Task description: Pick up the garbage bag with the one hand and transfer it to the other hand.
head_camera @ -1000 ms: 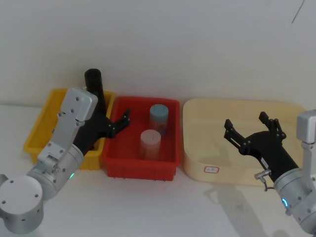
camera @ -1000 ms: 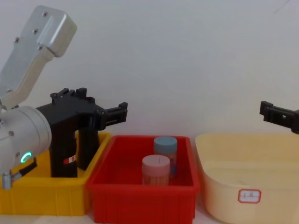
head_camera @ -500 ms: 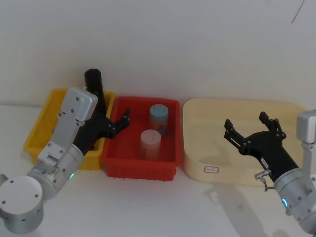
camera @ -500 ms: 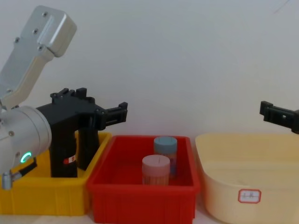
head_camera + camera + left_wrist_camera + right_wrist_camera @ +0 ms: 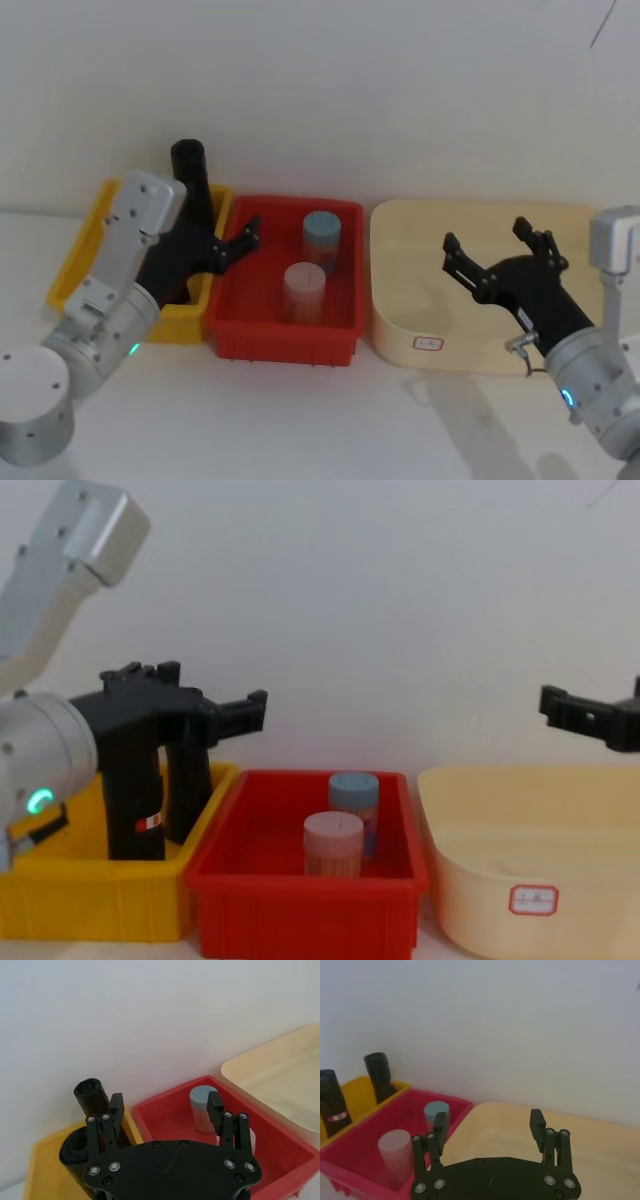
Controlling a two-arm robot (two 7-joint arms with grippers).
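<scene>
The garbage bag (image 5: 133,798), a black roll with a small red-and-white label, stands upright in the yellow bin (image 5: 100,892); it also appears in the right wrist view (image 5: 332,1100) and as the wider roll in the left wrist view (image 5: 71,1149). A taller, slimmer black roll (image 5: 190,785) stands just behind it. My left gripper (image 5: 246,236), on the green-lit arm, hangs open above the bag, its fingers (image 5: 116,1108) reaching over the red bin's left edge and holding nothing. My right gripper (image 5: 487,241), on the blue-lit arm, hovers open over the cream tub (image 5: 398,310).
A red bin (image 5: 280,342) between the yellow bin (image 5: 82,252) and the tub holds a blue-capped jar (image 5: 322,236) and a pinkish jar (image 5: 304,291). A white wall rises directly behind all three containers. Bare white table lies in front of them.
The left arm's elbow has swung slightly left and the gripper eased back a little. The right gripper has shifted a little left and up over the tub. Both stay open.
</scene>
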